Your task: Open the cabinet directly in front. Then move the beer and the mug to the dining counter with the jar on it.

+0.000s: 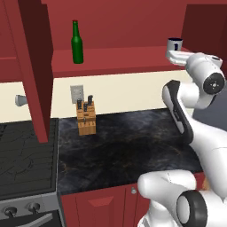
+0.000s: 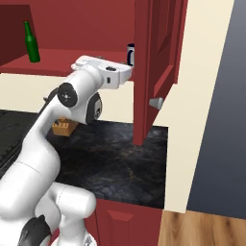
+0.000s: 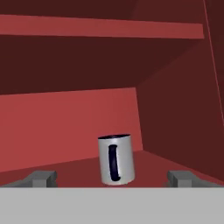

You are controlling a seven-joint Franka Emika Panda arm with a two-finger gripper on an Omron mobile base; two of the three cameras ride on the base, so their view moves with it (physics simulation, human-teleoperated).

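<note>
1. One small white-grey cylindrical mug (image 3: 116, 159) stands upright, long axis vertical, dark handle facing the hand cam, on the shelf of the red wall cabinet (image 1: 128, 60), right end.
2. Two-finger gripper (image 3: 113, 177) spread wide, tips short of mug, not touching.
3. Slim dark-green glass beer bottle (image 1: 77, 43) upright, neck up, well left on same shelf.
4. Wooden knife block (image 1: 86, 117) on black worktop (image 1: 124, 150) below.

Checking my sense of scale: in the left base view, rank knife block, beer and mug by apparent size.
1. Knife block, or beer: similar height, block wider but nearer, so unsure.
2. Mug, partly hidden behind the arm.
</note>
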